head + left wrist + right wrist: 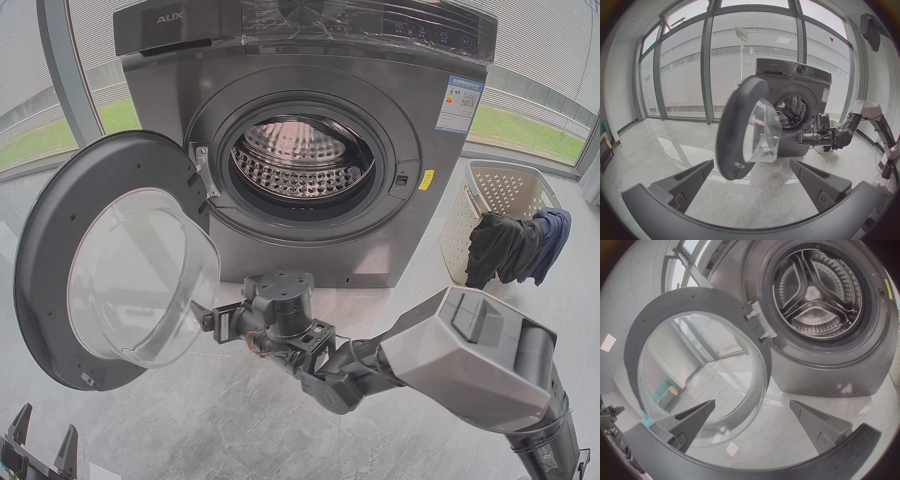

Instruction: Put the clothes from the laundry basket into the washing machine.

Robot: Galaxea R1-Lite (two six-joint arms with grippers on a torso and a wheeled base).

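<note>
We see the right arm point(475, 356) stretched low, its right gripper point(751, 402) spread wide at the round, glass-domed door point(44, 269). The left gripper point(751, 164) gapes too. Dark, limp clothes point(506, 250) drape the rim of the perforated laundry basket point(500, 190), beside the grey metal washing machine point(312, 81).

Bright daylight reaches us from tall glass windows point(684, 72) behind the grey metal washing machine point(300, 156); glare sits on its clear domed door glass point(140, 275), wrist-view edges bowing
</note>
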